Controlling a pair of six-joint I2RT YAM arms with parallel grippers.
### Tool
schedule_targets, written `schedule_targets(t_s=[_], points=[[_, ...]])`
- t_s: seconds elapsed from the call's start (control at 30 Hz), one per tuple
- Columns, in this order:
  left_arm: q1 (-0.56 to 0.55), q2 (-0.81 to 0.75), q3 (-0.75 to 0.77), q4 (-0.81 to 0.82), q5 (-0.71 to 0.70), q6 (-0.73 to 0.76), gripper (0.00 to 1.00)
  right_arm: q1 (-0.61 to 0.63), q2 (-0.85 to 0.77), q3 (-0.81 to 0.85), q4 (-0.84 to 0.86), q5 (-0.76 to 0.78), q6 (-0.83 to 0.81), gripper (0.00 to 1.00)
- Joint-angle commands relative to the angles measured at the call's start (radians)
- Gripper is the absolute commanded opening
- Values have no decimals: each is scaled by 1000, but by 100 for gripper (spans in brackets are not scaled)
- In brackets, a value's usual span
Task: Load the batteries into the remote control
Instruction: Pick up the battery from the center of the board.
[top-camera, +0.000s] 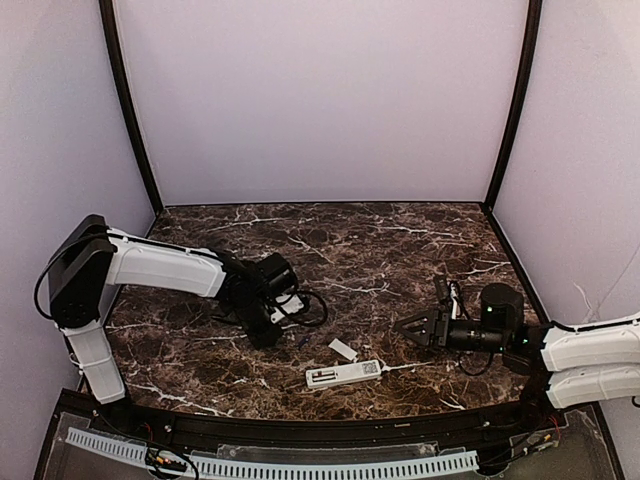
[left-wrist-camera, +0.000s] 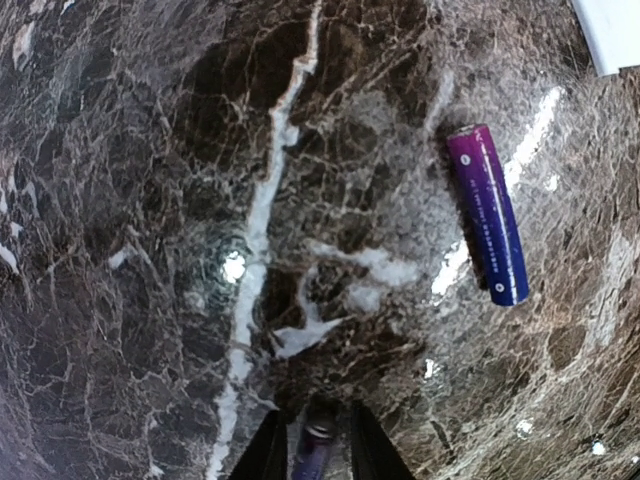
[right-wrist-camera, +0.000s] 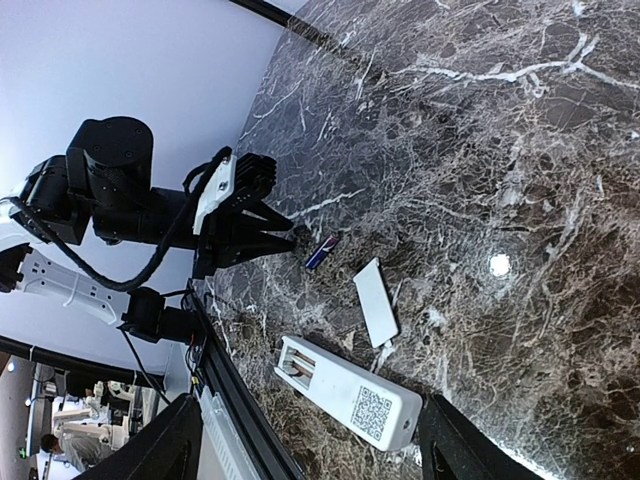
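The remote control (top-camera: 343, 374) lies near the front edge, back face up, with its battery recess (right-wrist-camera: 305, 365) uncovered and no battery in it. One of the batteries (left-wrist-camera: 487, 213), blue-purple, lies loose on the marble, also seen in the overhead view (top-camera: 300, 341). A second battery (left-wrist-camera: 316, 452) lies between the fingers of my left gripper (left-wrist-camera: 314, 412), which is low over the table; a thin gap shows on each side of it. My right gripper (right-wrist-camera: 312, 420) stands open, hovering just right of the remote (right-wrist-camera: 345, 390), holding nothing.
A small white cover plate (top-camera: 343, 349) lies between the loose battery and the remote, its corner at the edge of the left wrist view (left-wrist-camera: 610, 30). A black cable loop (top-camera: 312, 305) hangs by the left wrist. Purple walls enclose the marble table (top-camera: 380, 250).
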Motion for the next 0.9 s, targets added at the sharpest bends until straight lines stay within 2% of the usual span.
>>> schedule_targets(t_s=[0.0, 0.1, 0.47, 0.7, 0.87], points=[[-1, 27, -8, -39, 36, -13, 28, -7, 0, 1, 13, -1, -7, 73], [-1, 21, -9, -45, 28, -12, 33, -7, 7, 3, 17, -3, -7, 73], [14, -82, -77, -66, 6, 67, 38, -8, 17, 3, 33, -6, -9, 73], [31, -309, -298, 201, 115, 168, 40, -7, 44, 20, 45, -16, -18, 72], [43, -390, -401, 335, 146, 196, 44, -7, 75, 24, 82, -26, -14, 72]])
